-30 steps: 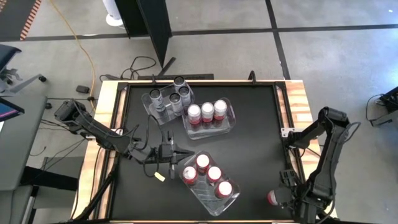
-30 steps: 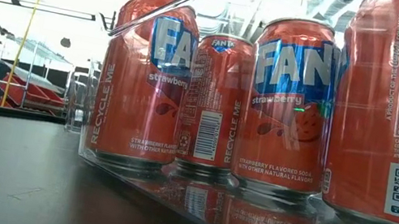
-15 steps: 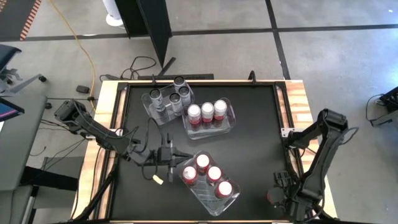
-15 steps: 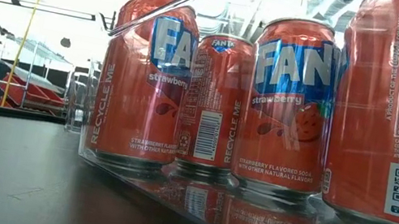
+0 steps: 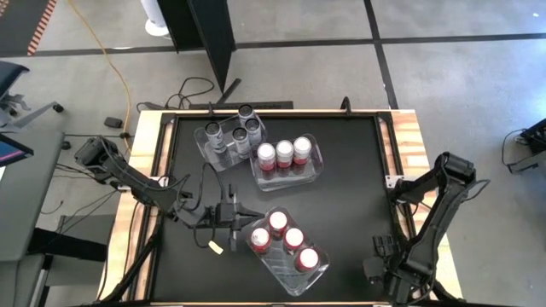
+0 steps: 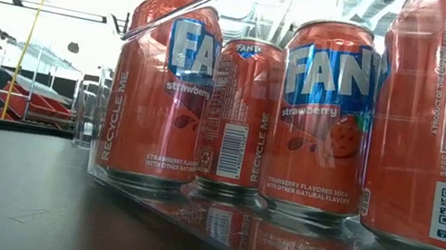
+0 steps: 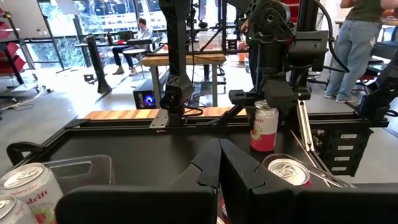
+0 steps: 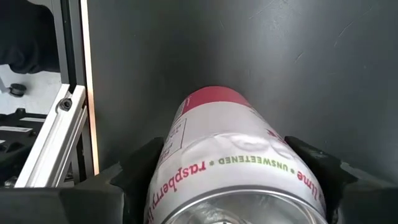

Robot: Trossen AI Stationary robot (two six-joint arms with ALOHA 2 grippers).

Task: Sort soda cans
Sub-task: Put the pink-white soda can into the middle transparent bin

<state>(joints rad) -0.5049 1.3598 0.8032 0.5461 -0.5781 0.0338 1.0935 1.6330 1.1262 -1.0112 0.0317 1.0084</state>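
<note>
Right gripper (image 8: 233, 180), down at the near right corner of the black table top (image 5: 350, 188), straddles a red-and-white raspberry-flavoured can (image 8: 230, 155): the right wrist view shows one dark finger on each side of the can's body, with the can standing upright on the table between them. Whether the fingers already press the can or only bracket it cannot be told (the left wrist view shows the same can (image 7: 263, 127) under that gripper, no clearer on this). In the high view the arm covers the can.

Left gripper (image 5: 241, 213) hovers over the table's near left part, fingers pressed together and holding nothing, its tip just beside the nearest clear plastic rectangular bin (image 5: 317, 277). That bin lies at a slant and holds four red cans with silver tops (image 5: 294, 238). A second clear bin (image 5: 317, 160) farther back holds three red-and-white cans (image 5: 284, 153) in a row, and a third clear bin (image 5: 203, 141), touching it toward the far left, holds four dark grey cans (image 5: 241, 132).

The low view looks across the table through a bin wall at orange-red strawberry soda cans (image 6: 161, 86) standing upright.

A person in jeans (image 7: 357, 50) stands beyond the table, and another person (image 7: 140, 34) sits at a desk farther off.
</note>
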